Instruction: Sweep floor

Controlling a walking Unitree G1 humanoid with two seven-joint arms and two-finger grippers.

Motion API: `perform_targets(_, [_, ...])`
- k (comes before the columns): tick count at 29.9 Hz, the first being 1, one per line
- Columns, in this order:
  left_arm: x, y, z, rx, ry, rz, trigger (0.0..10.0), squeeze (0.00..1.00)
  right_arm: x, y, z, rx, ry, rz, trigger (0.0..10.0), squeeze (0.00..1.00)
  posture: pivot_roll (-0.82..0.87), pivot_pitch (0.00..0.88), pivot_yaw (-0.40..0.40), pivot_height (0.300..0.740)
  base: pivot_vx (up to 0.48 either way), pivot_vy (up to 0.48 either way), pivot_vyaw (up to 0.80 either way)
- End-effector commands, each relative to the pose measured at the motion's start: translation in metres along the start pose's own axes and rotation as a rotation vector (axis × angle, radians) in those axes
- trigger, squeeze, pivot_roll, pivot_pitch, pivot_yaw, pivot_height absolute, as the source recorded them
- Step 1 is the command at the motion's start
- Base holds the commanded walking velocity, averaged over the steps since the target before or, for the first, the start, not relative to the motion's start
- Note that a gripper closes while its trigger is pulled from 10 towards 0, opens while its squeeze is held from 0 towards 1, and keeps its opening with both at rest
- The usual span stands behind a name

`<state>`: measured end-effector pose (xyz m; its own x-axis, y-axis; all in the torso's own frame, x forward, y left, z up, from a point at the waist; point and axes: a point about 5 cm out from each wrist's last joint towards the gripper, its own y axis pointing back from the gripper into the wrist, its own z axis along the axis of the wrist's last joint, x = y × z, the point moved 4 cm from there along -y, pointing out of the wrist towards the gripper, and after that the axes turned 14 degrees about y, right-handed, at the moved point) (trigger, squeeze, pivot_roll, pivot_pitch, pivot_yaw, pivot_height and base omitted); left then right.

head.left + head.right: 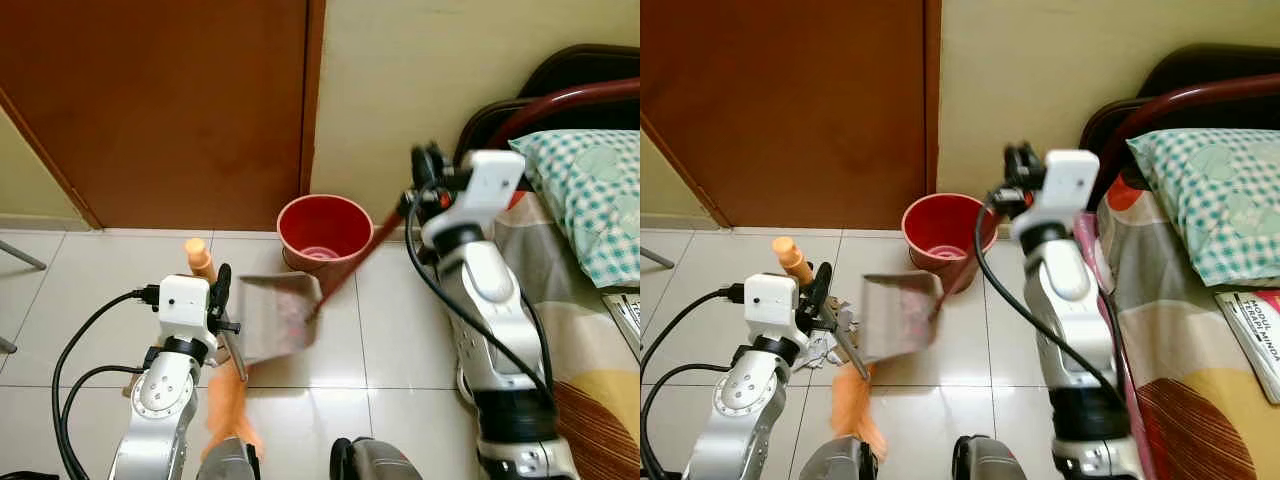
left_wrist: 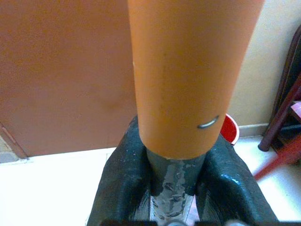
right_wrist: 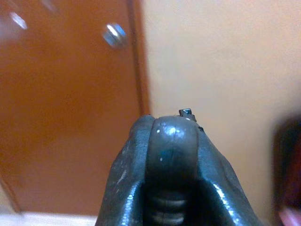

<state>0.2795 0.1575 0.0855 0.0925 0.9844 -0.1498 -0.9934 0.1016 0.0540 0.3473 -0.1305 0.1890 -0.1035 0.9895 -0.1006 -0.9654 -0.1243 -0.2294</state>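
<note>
Two silver arms are raised in front of a brown door [image 1: 170,110] and a cream wall [image 1: 420,80]. The left arm is bent upward from the lower left, and its left gripper [image 1: 222,300] is held level above the white tiled floor [image 1: 90,290]. An orange handle [image 1: 200,258] is clamped between its fingers [image 2: 120,188], which are closed tight against a grey stem just below the orange tube. A grey dustpan [image 1: 278,318] is carried on a red handle held by the right gripper, tilted and blurred, just in front of the left gripper and near the rim of a red bucket [image 1: 324,232]. The bucket is set on the floor against the wall, beside the door frame.

The right arm is lifted higher, with the forearm upright and the wrist turned toward the wall. The right gripper [image 1: 428,170] is held above and to the right of the bucket. The red dustpan handle [image 1: 355,262] is seen slanting from this gripper down toward the dustpan's edge. In the right wrist view, the fingers [image 3: 171,155] are seen pressed together, dark and rounded, but the dustpan handle cannot be made out between them.

A bed with a checked pillow [image 1: 585,195] and a dark headboard [image 1: 560,85] is placed at the robot's right. In the right wrist view, a door knob [image 3: 114,34] is shown, blurred, on the door.
</note>
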Motion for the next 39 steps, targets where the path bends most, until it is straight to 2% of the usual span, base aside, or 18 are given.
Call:
perform_targets(1, [0.005,0.003,-0.007,0.048,-0.026,0.016,10.0,0.0,-0.017,0.003,-0.006,0.023,0.039,-0.057,10.0,0.0,-0.07,0.168,-0.065,0.74,0.0,0.0,0.0])
perform_targets(3, [0.0,-0.001,0.003,0.02,-0.029,-0.003,10.0,0.0,-0.032,0.01,-0.022,0.094,0.042,-0.123,10.0,0.0,-0.07,0.172,-0.066,0.74,0.0,0.0,0.0])
perform_targets(5, [-0.003,-0.001,0.006,0.014,-0.035,-0.009,10.0,0.0,-0.037,0.013,-0.026,0.11,0.037,-0.133,10.0,0.0,-0.08,0.181,-0.075,0.74,0.0,0.0,0.0])
perform_targets(9, [-0.009,-0.001,0.009,0.005,-0.016,-0.017,10.0,0.0,-0.049,0.021,-0.036,0.14,0.091,-0.143,10.0,0.0,-0.08,0.186,-0.086,0.74,0.0,0.0,0.0])
perform_targets(12, [-0.015,0.0,0.007,0.007,-0.022,-0.032,10.0,0.0,-0.059,0.029,-0.052,0.191,0.129,-0.173,10.0,0.0,-0.07,0.181,-0.081,0.74,0.0,0.0,0.0])
perform_targets(16, [-0.016,-0.004,0.016,-0.03,-0.04,-0.032,10.0,0.0,-0.061,0.033,-0.06,0.216,0.156,-0.185,10.0,0.0,-0.07,0.179,-0.078,0.74,0.0,0.0,0.0])
perform_targets(17, [-0.018,-0.009,0.028,-0.079,-0.058,-0.042,10.0,0.0,-0.064,0.038,-0.068,0.242,0.18,-0.198,10.0,0.0,-0.06,0.172,-0.072,0.74,0.0,0.0,0.0])
perform_targets(20, [-0.021,-0.014,0.039,-0.117,-0.068,-0.051,10.0,0.0,-0.067,0.041,-0.072,0.262,0.204,-0.214,10.0,0.0,-0.06,0.165,-0.067,0.74,0.0,0.0,0.0])
perform_targets(26, [-0.036,-0.031,0.06,-0.183,-0.051,-0.077,10.0,0.0,-0.072,0.041,-0.077,0.272,0.199,-0.235,10.0,0.0,-0.05,0.153,-0.052,0.74,0.0,0.0,0.0])
perform_targets(34, [-0.054,-0.049,0.056,-0.173,-0.046,-0.118,10.0,0.0,-0.071,0.041,-0.079,0.27,0.208,-0.241,10.0,0.0,-0.05,0.146,-0.052,0.74,0.0,0.0,0.0])
perform_targets(39, [-0.069,-0.066,0.056,-0.172,-0.057,-0.149,10.0,0.0,-0.07,0.04,-0.08,0.268,0.212,-0.241,10.0,0.0,-0.05,0.14,-0.051,0.74,0.0,0.0,0.0])
